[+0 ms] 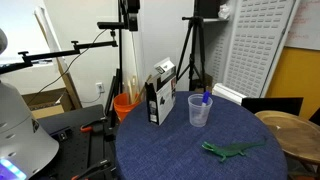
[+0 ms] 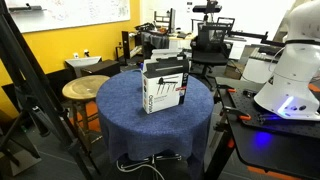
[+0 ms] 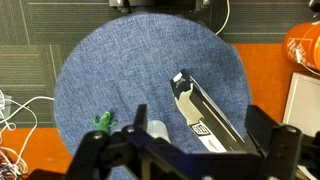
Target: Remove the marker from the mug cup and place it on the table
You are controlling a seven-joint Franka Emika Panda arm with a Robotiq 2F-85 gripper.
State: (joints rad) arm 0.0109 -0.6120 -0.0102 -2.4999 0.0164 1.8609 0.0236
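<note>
The clear plastic cup [image 1: 200, 112] stands upright on the blue-cloth round table [image 1: 170, 150], to the right of a box. The marker [image 1: 205, 99] stands in the cup with its blue cap sticking out above the rim. In the wrist view the cup [image 3: 156, 130] shows partly, just behind the gripper body, and the marker cannot be made out. My gripper [image 3: 180, 150] is open and empty, high above the table [image 3: 100, 80], with its fingers spread wide. In an exterior view the table [image 2: 130, 115] shows, and the box hides the cup.
A black-and-white box [image 1: 160, 95] [image 2: 165, 85] [image 3: 205, 115] stands mid-table. A green toy lizard [image 1: 232, 150] [image 3: 103, 122] lies near the table edge. An orange bucket [image 1: 124, 104] [image 3: 305, 45] and a small wooden table [image 1: 290, 130] [image 2: 85, 90] stand beside it. Tripods stand behind.
</note>
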